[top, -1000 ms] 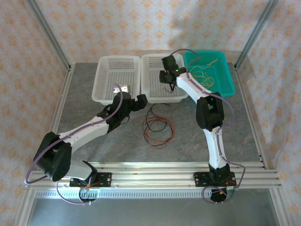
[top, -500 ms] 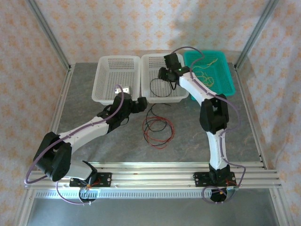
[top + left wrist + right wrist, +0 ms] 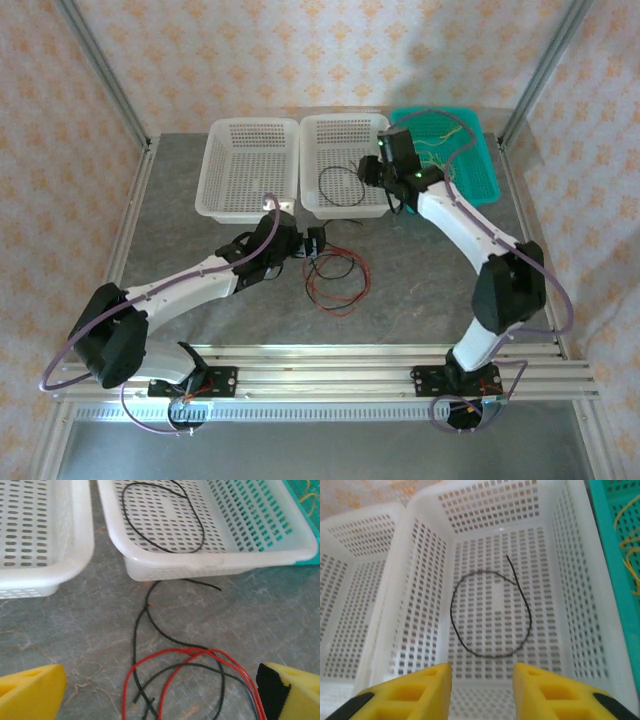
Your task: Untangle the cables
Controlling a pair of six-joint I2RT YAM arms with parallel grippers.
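Observation:
A tangle of red and black cables [image 3: 336,278] lies on the table in front of the baskets. My left gripper [image 3: 315,245] hovers at its far-left edge, open wide. In the left wrist view the red cable [image 3: 155,656] and a black cable [image 3: 135,635] lie between my yellow fingers [image 3: 30,692], untouched. One black cable loop [image 3: 322,186] rests alone on the floor of the middle white basket [image 3: 345,210]. My right gripper [image 3: 372,172] hangs over that basket's right side, open and holding nothing; the black loop [image 3: 490,656] lies below and beyond my fingertips [image 3: 410,690].
A second white basket [image 3: 215,190] stands to the left. A teal basket [image 3: 480,175] at the right holds yellow cables [image 3: 440,150]. Metal frame posts stand at the table's back corners, and a rail runs along the near edge.
The black loop left my right gripper and now lies in the middle basket; that gripper has drawn off to the right. My left gripper has moved toward the near edge and right, down to the tangle.

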